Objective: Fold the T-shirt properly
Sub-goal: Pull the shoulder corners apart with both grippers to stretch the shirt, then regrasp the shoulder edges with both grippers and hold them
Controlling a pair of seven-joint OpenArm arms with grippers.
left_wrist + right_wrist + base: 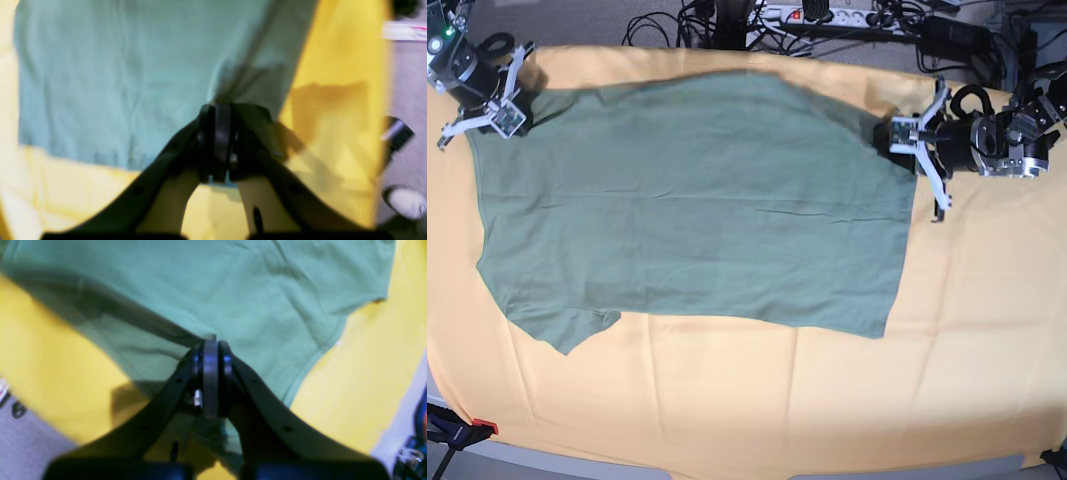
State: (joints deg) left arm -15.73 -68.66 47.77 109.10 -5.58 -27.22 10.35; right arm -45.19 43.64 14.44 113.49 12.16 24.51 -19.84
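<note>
Looking down at the yellow-orange cloth (757, 390), we have its bare near strip first, then one T-shirt (697, 210) spread flat across it, a short sleeve (567, 325) poking toward the cloth's near edge. Further up the cloth, we see two grippers working, one at each far corner of the shirt. The left gripper (216, 110) has its jaws pinched tight on a fold of the green fabric, the shirt bunching up right into the fingertips while the rest lies beyond them over the cloth. The right gripper (210, 345) is likewise clamped on the shirt's edge, fabric pulled into a ridge at the tips. Past the cloth's far edge we count one white power strip (817, 15) among a tangle of black cables (667, 25).
</note>
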